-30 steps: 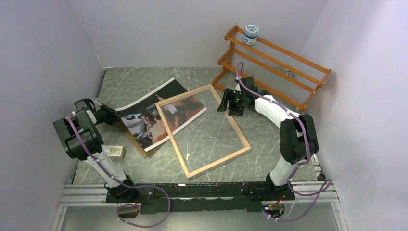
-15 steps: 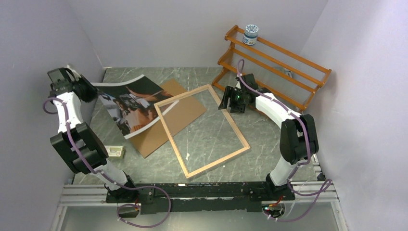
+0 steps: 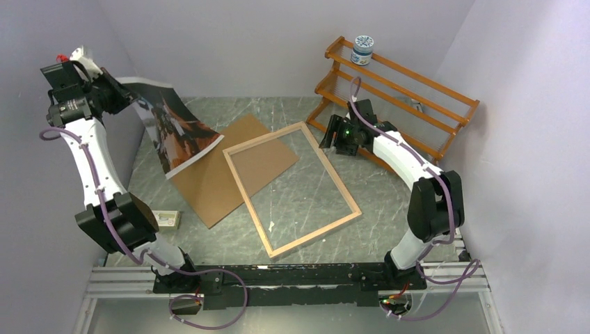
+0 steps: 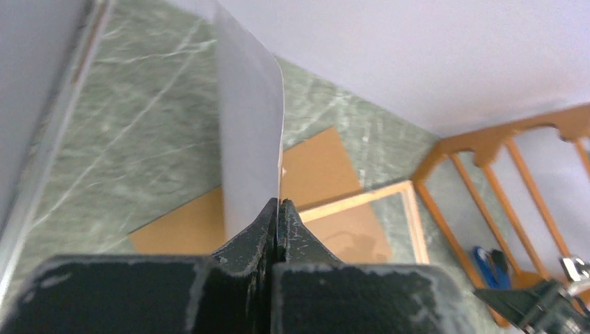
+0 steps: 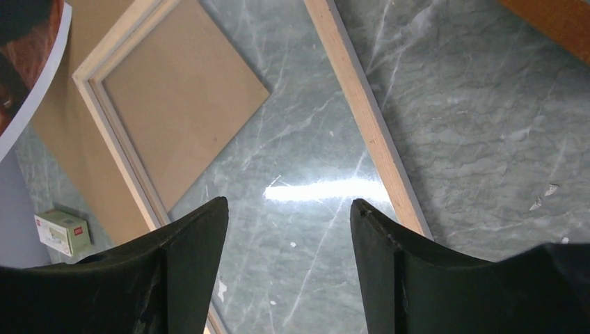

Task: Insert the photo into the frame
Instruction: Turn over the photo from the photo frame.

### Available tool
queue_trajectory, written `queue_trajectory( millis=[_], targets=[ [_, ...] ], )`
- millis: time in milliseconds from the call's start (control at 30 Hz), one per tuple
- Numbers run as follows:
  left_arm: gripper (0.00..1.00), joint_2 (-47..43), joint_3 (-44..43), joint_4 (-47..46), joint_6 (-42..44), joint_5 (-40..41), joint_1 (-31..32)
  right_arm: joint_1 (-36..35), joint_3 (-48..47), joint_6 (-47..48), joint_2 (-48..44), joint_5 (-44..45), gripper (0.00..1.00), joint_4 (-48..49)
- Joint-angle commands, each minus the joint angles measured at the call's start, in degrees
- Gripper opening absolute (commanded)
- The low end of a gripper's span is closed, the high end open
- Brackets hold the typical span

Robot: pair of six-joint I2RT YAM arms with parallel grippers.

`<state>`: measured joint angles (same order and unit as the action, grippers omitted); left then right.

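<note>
left end effector (image 3: 117,95) pinching photo (image 3: 174,126), curled, airborne

Pale lilac walls (image 3: 264,42) enclose a green marbled surface (image 3: 306,188); an orange wooden rack (image 3: 403,90) stands at 1 o'clock.

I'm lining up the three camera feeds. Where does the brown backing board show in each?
Top external: backing board centre-left, partly under the frame.
Left wrist: lower centre, behind the fingertips.
Right wrist: upper left, seen through the frame.
Shared landmark: the frame's wood rim.
</note>
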<state>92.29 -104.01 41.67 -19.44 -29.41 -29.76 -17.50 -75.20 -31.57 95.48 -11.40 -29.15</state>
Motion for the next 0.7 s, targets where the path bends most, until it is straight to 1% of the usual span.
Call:
queue_trajectory(
  millis=[0,67,133,233,267,333,433,567,633,667],
  targets=[
    [0.02,-4.34,-3.25,-2.87,-4.03,-9.26,3.69,-0.49,-2.55,-0.13,-4.85,2.92,0.7,2.11],
    [0.03,-5.54,-2.52,-5.99,-6.97,-12.73,4.87,-0.52,-3.07,1.35,-5.29,0.97,0.71,3.59],
    [0.02,-6.49,-2.12,-8.71,-10.36,-14.52,5.75,-0.66,-3.76,2.73,-5.39,-2.11,0.71,4.61],
    [0.03,-7.0,-1.69,-14.53,-16.73,-17.88,6.05,-1.74,-3.63,4.62,-6.29,-4.16,0.75,7.4],
    [0.03,-6.85,-1.79,-17.14,-19.37,-18.26,6.1,-2.74,-3.48,6.19,-6.82,-3.69,0.76,8.73],
    [0.03,-6.36,-1.96,-20.34,-25.47,-18.06,6.26,-6.43,-3.68,11.28,-8.51,0.12,0.81,11.11],
    [0.03,-5.57,-1.33,-22.61,-34.33,-16.1,6.46,-12.45,-3.62,17.99,-10.47,4.77,0.88,15.75],
    [0.02,-5.48,1.2,-25.84,-45.59,-15.66,6.96,-18.65,-2.92,23.98,-11.37,7.18,0.89,23.96],
    [0.03,-5.68,2.54,-27.49,-49.6,-15.39,7.56,-22.57,-1.73,27.55,-11.82,8.87,0.89,29.55],
    [0.02,-5.47,2.29,-26.4,-50.79,-14.92,7.68,-24.25,-1.15,29.92,-11.89,9.35,0.89,32.6]
  ],
)
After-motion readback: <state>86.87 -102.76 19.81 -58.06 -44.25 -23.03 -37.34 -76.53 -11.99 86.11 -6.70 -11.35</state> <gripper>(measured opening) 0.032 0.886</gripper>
